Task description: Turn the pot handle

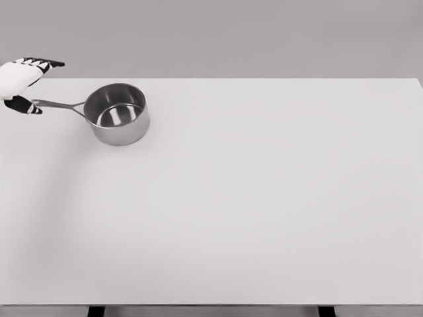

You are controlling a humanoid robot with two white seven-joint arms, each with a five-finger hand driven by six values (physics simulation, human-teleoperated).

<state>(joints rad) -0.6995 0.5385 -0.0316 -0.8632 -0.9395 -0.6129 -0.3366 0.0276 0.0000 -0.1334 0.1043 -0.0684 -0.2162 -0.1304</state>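
Observation:
A shiny steel pot (119,113) stands upright on the white table (264,198), near its far left corner. Its thin straight handle (59,105) points left. My left hand (23,82) comes in at the picture's left edge, right at the handle's end. The black-tipped fingers (41,63) stretch out flat above the handle, and the thumb (25,106) lies by the handle's tip. The hand is open and the fingers do not close round the handle. The pot is empty inside.
The table's far edge (264,78) runs just behind the pot, and its left edge lies close to my hand. Two dark table legs (96,311) show below the front edge.

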